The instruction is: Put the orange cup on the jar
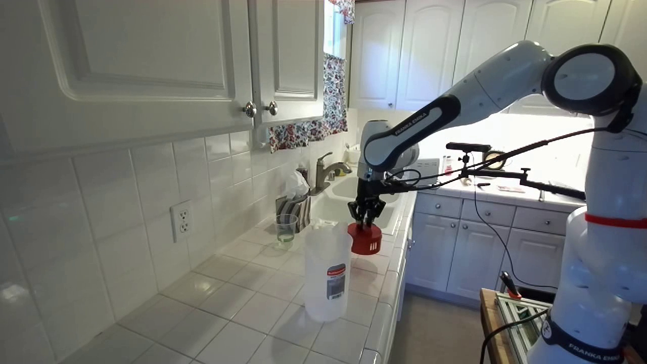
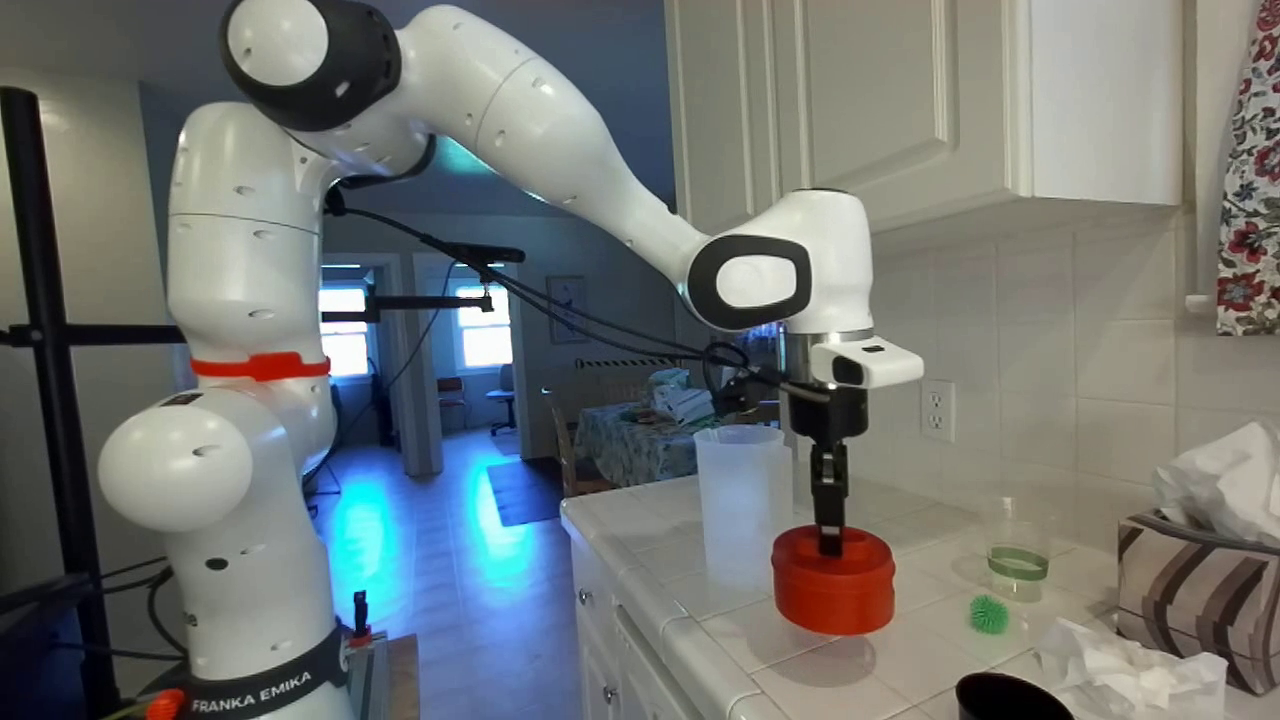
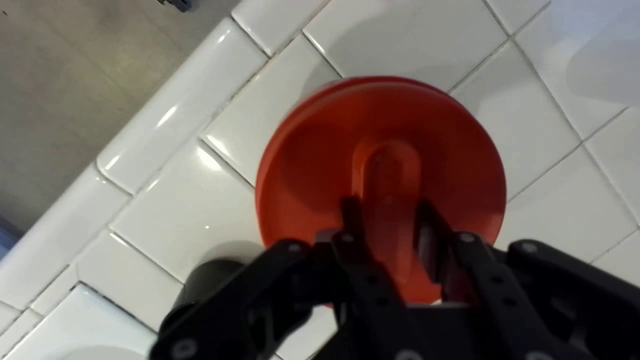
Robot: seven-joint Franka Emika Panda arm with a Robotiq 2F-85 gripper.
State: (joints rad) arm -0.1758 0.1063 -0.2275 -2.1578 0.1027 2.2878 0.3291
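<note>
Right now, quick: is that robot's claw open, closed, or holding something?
Gripper: closed, holding the orange-red cup by its top, in the air above the tiled counter.

The counter (image 1: 222, 323) is surfaced with white square tiles and finished along its front edge with rounded trim. Nearer that edge, a labelled translucent pitcher (image 1: 326, 275) is stood upright. Toward the back edge are placed a clear tumbler (image 2: 1018, 566) marked with a green band and, beside the sink (image 1: 328, 208), a striped tissue box (image 2: 1195, 600). A spiky green ball (image 2: 989, 614) is set near the tumbler, crumpled tissue (image 2: 1130, 672) near the box, a black cup (image 2: 1008, 698) near the sink.
</note>
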